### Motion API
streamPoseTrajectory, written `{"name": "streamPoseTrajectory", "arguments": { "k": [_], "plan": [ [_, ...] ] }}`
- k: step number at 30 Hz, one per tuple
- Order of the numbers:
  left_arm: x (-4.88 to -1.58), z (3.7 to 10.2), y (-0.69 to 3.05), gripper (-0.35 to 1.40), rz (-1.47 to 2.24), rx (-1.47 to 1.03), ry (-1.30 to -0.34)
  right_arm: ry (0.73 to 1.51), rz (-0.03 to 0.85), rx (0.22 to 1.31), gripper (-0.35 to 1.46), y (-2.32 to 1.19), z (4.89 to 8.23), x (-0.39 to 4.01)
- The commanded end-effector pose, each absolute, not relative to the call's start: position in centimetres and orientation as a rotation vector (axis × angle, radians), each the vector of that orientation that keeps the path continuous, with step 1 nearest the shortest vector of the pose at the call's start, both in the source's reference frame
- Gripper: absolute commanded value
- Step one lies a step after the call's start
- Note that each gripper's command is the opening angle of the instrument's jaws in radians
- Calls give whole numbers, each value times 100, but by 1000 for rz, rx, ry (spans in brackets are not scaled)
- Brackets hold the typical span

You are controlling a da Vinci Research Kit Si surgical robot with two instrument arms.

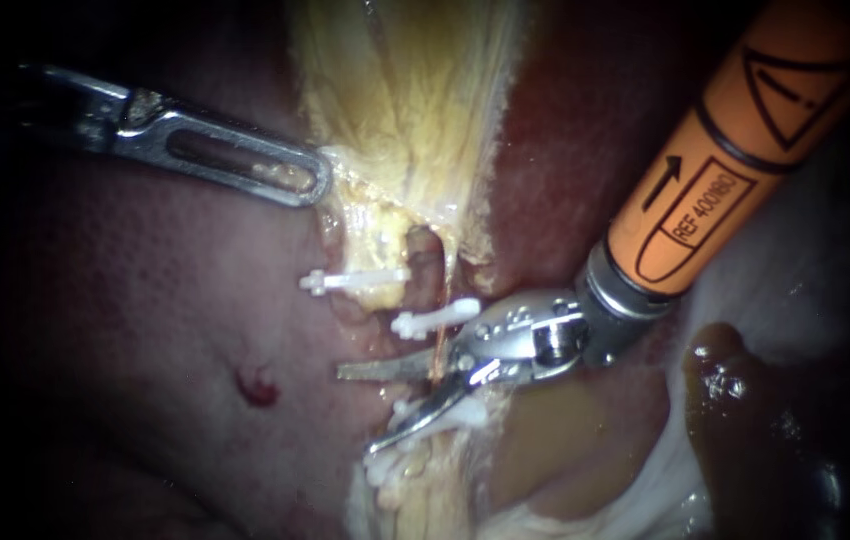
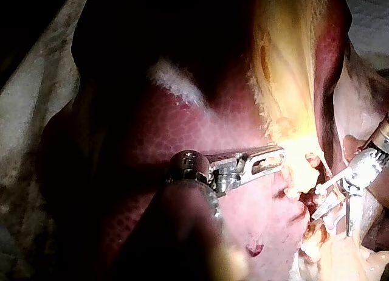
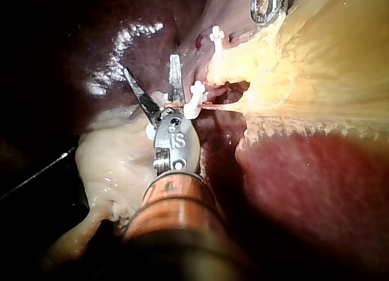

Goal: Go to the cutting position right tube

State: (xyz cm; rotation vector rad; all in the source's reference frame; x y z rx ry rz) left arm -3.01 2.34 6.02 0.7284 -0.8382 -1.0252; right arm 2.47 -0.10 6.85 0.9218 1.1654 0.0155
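Note:
A thin reddish tube [image 1: 437, 352] runs down from the yellowish gallbladder [image 1: 405, 100]. White clips sit on it above [image 1: 435, 318] and below [image 1: 430, 413]; another clip [image 1: 355, 280] lies further left. My right instrument [image 1: 355, 410], on an orange shaft, has its two blades open astride the tube, which crosses near their hinge. In the right wrist view the open blades [image 3: 150, 65] show the tube [image 3: 213, 106] lying across their base beside a clip [image 3: 194, 95]. My left instrument [image 1: 295, 180] has slotted jaws closed on the gallbladder's edge, as its own wrist view [image 2: 267, 159] shows.
Dark red liver [image 1: 145, 350] fills the left, with a small blood spot [image 1: 257, 385]. Pale fatty tissue [image 1: 425, 490] and another clip [image 1: 385, 470] lie below the blades. A dark brown lump [image 1: 745, 400] and whitish material [image 1: 795, 250] sit at the right.

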Motion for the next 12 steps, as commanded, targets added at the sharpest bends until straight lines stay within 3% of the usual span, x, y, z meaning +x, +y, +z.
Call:
{"name": "streamPoseTrajectory", "arguments": {
  "k": [1,12],
  "plan": [
    [-301,602,234,-35,-1025,728,-838,1165,16,922,142,-10,686,247],
    [-301,602,234,-35,-1025,728,-838,1166,23,913,142,-9,687,248]
  ]
}}
